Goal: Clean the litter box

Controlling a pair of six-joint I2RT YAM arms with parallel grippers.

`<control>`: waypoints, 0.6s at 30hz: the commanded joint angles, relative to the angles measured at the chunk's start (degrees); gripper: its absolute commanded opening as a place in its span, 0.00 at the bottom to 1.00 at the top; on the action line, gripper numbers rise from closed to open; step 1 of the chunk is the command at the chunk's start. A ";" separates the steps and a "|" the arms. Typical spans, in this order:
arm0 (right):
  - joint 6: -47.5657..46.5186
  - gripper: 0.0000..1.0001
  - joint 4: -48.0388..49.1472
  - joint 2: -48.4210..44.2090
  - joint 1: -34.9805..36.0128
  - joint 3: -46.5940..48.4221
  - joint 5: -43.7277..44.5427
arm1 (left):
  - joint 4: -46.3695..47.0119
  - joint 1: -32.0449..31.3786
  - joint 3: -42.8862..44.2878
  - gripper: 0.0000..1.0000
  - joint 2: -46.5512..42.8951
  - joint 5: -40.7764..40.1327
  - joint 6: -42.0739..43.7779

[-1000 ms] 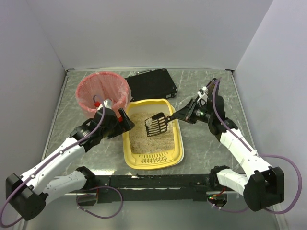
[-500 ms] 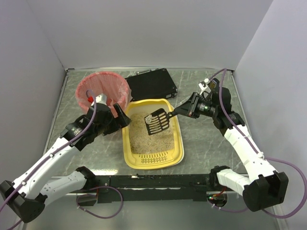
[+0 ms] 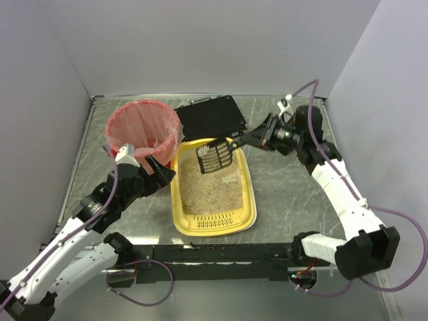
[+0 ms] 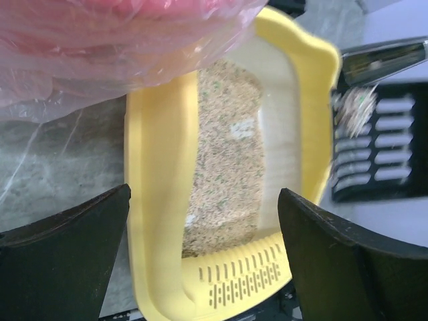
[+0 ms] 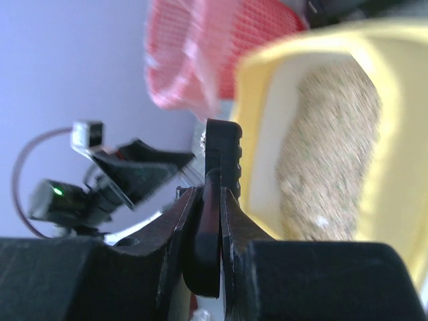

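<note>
At table centre, between the two arms: the litter box (image 3: 212, 221), long axis running away from the bases, slotted strip at the near end, beige litter spread over its floor.

Judged: stiff moulded plastic, smooth and rather slippery, weighted by loose litter that will shift if tipped. The best hold is the rolled rim along a long side, not the thin slotted end.

Left arm reaches forward with the elbow low. The left gripper (image 3: 159, 172) sits just beside the box's left rim, near the pink-lined bin (image 3: 134, 137), jaws spread wide with nothing between them.

Right arm stretches up and inward from the far right. The right gripper (image 3: 253, 139) is clamped tight on the handle of the black slotted scoop (image 3: 215, 155), which hangs over the box's far end and appears lifted clear of the litter.

A small pale clump (image 4: 354, 107) rests on the scoop blade.
</note>
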 commanded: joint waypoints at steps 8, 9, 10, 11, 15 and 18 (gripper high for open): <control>1.67 0.00 -7.94 9.46 5.66 24.96 4.76 | -7.79 0.09 4.35 0.97 -4.24 -3.61 -2.28; 1.67 0.00 -9.26 10.96 6.55 27.80 5.91 | -7.96 0.09 3.47 0.97 -5.03 -2.83 -2.55; 1.67 0.00 -12.14 14.19 7.61 30.70 7.40 | -8.83 0.09 2.94 0.97 -6.60 -2.30 -3.33; 2.45 0.00 -13.56 16.05 8.83 36.29 9.33 | -9.37 0.09 2.33 0.97 -7.58 -2.21 -3.78; 5.62 0.00 -12.62 23.79 15.41 45.47 10.66 | -12.79 0.09 0.57 0.97 -11.62 -3.43 -6.06; 5.01 0.00 -14.36 30.55 19.20 54.34 15.12 | -14.82 0.09 0.21 0.97 -14.00 -4.93 -8.08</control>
